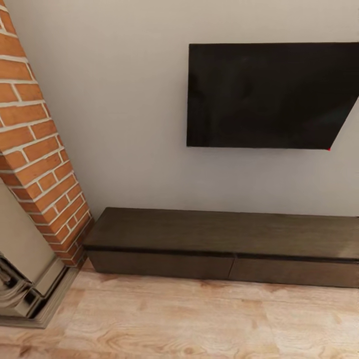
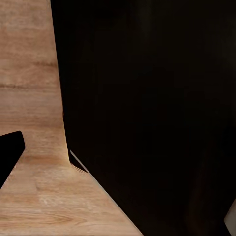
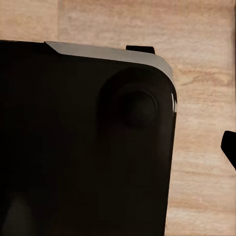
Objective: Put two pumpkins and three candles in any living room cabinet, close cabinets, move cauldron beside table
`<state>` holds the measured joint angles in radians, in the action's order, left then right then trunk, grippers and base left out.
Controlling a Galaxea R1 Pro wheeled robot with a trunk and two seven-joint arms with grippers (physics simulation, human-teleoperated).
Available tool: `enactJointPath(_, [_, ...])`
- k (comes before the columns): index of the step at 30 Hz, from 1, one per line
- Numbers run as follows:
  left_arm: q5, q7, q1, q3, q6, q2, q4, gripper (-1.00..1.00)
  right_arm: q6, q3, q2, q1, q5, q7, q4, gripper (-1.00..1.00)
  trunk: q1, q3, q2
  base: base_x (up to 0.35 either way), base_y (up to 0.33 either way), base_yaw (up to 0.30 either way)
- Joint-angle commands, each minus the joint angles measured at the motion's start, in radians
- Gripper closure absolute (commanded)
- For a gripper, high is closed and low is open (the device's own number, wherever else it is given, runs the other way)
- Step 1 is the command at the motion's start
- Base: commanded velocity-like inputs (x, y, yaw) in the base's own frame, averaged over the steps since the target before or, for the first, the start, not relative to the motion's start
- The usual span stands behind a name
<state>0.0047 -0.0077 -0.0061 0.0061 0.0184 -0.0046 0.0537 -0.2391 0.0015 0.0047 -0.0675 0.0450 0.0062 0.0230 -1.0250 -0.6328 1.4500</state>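
Note:
The long, low dark-brown cabinet (image 1: 219,234) stands against the white wall, straight ahead in the head view. Its two flat front panels (image 1: 159,265) sit flush and shut, with a seam near the middle. Nothing lies on its top. The pumpkins, candles and cauldron are out of view. In the left wrist view one dark fingertip (image 2: 10,155) pokes in at the picture's edge over the wood floor. Another dark fingertip (image 3: 229,149) sits at the edge of the right wrist view. Both are far from the middle, with nothing held.
A black TV (image 1: 269,94) hangs on the wall above the cabinet. A red-brick chimney (image 1: 35,149) with a grey fireplace base (image 1: 30,294) rises at the left. Light wood floor (image 1: 199,324) lies before the cabinet. The robot's own black base (image 3: 83,147) shows in both wrist views.

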Motion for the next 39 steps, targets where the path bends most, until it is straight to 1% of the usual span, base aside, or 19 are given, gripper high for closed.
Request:
enactJointPath(1, [0.000, 0.000, 0.000, 0.000, 0.000, 0.000, 0.000, -1.00, 0.000, 0.000, 0.001, 0.000, 0.001, 0.001, 0.000, -1.00, 0.000, 0.000, 0.000, 0.328, 0.000, -0.253])
enactJointPath(6, [0.000, 0.000, 0.000, 0.000, 0.000, 0.000, 0.000, -1.00, -0.001, 0.000, 0.001, 0.000, 0.001, 0.001, 0.000, -1.00, 0.000, 0.000, 0.000, 0.327, 0.000, -0.254])
enactJointPath(10, [0.001, 0.003, 0.000, 0.001, 0.002, 0.000, 0.002, -1.00, 0.000, 0.000, 0.000, 0.000, -0.001, 0.001, 0.000, -1.00, 0.000, 0.000, 0.000, 0.162, 0.000, -0.073])
enactJointPath(19, [0.000, 0.007, 0.000, 0.002, 0.004, -0.003, 0.012, -1.00, 0.000, -0.001, -0.003, 0.000, -0.001, -0.003, 0.001, -1.00, 0.000, 0.000, 0.000, 0.004, 0.000, -0.002])
enactJointPath(20, [0.000, 0.007, 0.000, 0.001, 0.005, -0.010, 0.014, -1.00, 0.000, -0.001, -0.003, 0.000, 0.004, -0.003, 0.001, -1.00, 0.000, 0.000, 0.000, 0.000, 0.000, 0.000])
enactJointPath(22, [0.000, 0.007, 0.000, 0.000, 0.005, -0.011, 0.018, -1.00, -0.001, 0.000, -0.004, 0.000, 0.005, -0.003, 0.001, -1.00, 0.000, 0.000, 0.000, 0.000, 0.000, 0.000])
enactJointPath(27, [0.001, 0.008, 0.000, 0.002, 0.005, -0.012, 0.043, -1.00, -0.002, 0.000, -0.006, 0.000, 0.008, -0.003, 0.001, -1.00, 0.000, 0.000, 0.000, 0.000, 0.000, 0.000])
enactJointPath(35, [0.001, 0.003, 0.000, 0.000, 0.005, -0.012, 0.052, -1.00, -0.003, 0.001, -0.006, 0.000, 0.008, -0.002, 0.001, -1.00, 0.000, 0.000, 0.000, 0.000, 0.000, 0.000])
enactJointPath(39, [0.001, 0.002, 0.000, 0.000, 0.004, -0.012, 0.112, -1.00, -0.002, 0.003, -0.007, -0.001, 0.009, -0.005, 0.012, -1.00, 0.000, 0.000, 0.000, 0.000, 0.000, 0.000])
